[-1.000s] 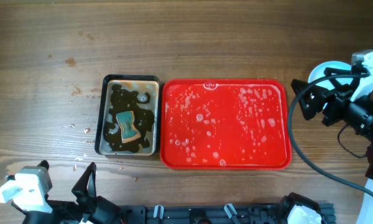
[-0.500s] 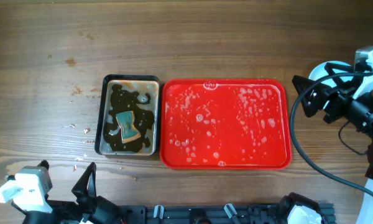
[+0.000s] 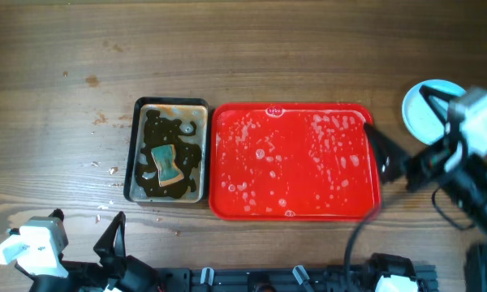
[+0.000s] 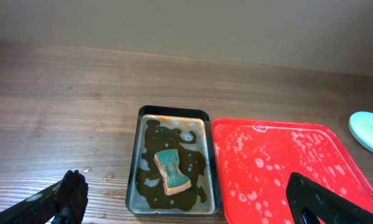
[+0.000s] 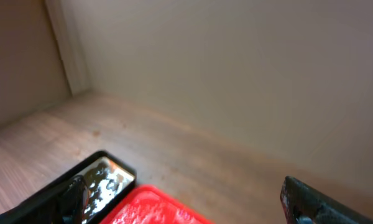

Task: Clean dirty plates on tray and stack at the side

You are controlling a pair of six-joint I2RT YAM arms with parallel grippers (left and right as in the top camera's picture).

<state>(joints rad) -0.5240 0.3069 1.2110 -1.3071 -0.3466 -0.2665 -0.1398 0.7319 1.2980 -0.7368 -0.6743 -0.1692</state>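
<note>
The red tray [image 3: 294,162] lies mid-table, wet with soap suds and holding no plates; it also shows in the left wrist view [image 4: 280,168] and the right wrist view [image 5: 150,208]. A pale-blue plate stack [image 3: 426,108] sits on the table right of the tray, partly hidden by the right arm, and shows in the left wrist view [image 4: 369,130]. My right gripper [image 3: 381,154] is open and empty over the tray's right edge. My left gripper [image 4: 186,205] is open and empty near the front left table edge.
A dark metal pan [image 3: 169,151] with brownish liquid and a teal-and-tan sponge [image 3: 167,165] stands left of the tray; the pan [image 4: 172,161] also shows in the left wrist view. Crumbs [image 3: 109,172] lie left of the pan.
My right arm has swung from beside the plate stack toward the front and left, its gripper now over the tray's right edge. The plate stack is uncovered. The left arm has not moved.
</note>
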